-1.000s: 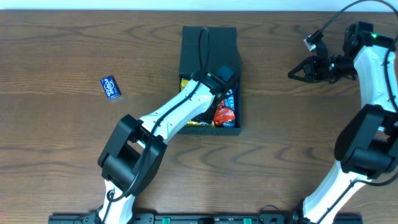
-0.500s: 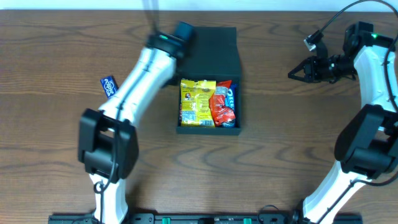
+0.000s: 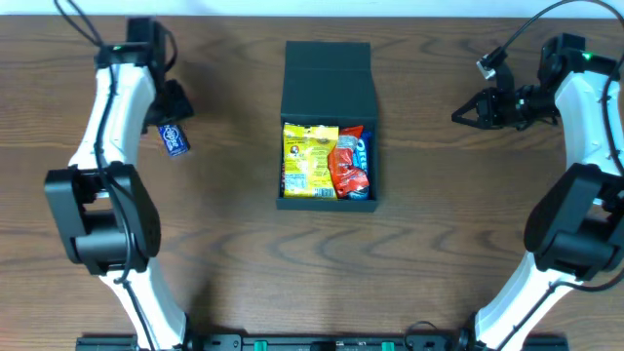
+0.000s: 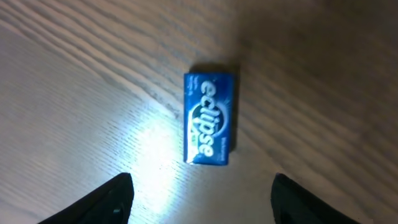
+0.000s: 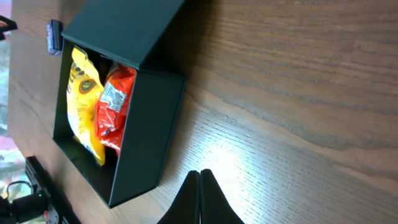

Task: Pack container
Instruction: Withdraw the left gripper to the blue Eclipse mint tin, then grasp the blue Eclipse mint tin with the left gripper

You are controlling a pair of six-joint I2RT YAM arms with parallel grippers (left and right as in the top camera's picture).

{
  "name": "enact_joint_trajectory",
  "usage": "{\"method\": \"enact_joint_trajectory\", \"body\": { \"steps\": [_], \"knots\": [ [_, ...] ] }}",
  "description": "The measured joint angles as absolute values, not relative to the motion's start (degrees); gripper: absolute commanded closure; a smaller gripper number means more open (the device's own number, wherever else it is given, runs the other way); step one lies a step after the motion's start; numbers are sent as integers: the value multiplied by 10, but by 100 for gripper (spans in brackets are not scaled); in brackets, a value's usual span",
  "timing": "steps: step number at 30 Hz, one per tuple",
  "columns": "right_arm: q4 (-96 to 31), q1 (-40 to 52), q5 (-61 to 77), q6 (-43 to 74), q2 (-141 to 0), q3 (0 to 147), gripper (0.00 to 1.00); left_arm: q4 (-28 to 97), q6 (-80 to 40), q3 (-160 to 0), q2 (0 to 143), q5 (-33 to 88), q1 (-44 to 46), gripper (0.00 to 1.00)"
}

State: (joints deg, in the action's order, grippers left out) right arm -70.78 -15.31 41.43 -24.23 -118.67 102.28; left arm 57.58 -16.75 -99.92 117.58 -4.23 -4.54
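The black container (image 3: 328, 73) sits open at the table's middle, flap lid lying back; inside lie a yellow packet (image 3: 309, 160), a red packet (image 3: 346, 168) and a blue packet (image 3: 362, 154). From the right wrist view the container (image 5: 149, 124) shows side-on with the yellow packet (image 5: 84, 102) and red packet (image 5: 115, 106). A small blue Eclipse gum pack (image 3: 174, 137) lies on the wood at the left. My left gripper (image 3: 172, 105) hovers just beyond it, open and empty; the pack (image 4: 209, 117) lies ahead of its spread fingertips (image 4: 112, 196). My right gripper (image 3: 456, 116) is shut, empty, far right.
Bare wood surrounds the container on all sides. The right arm's white links (image 3: 585, 107) run along the right edge, the left arm's links (image 3: 112, 107) along the left. A black rail (image 3: 312, 341) borders the front edge.
My left arm swung away from the container to the far left, over the gum pack, and its jaws opened. The right arm stayed put.
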Motion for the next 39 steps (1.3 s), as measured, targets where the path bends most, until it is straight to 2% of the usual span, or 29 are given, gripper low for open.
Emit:
{"method": "enact_joint_trajectory", "body": {
  "steps": [9,19,29,39],
  "knots": [
    [-698,-153,414,-242,-1187,1023,98,512,-128,-933,1176,17,-64,20],
    [-702,-153,414,-243,-1187,1023,99,414,-119,-885,1176,24,-63,25],
    [-809,-119,438,-384,-1187,1023,99,417,-113,-884,1192,33,-63,30],
    [-818,-34,317,-434,-1187,1023,99,422,-106,-884,1201,24,-63,31]
  ]
}}
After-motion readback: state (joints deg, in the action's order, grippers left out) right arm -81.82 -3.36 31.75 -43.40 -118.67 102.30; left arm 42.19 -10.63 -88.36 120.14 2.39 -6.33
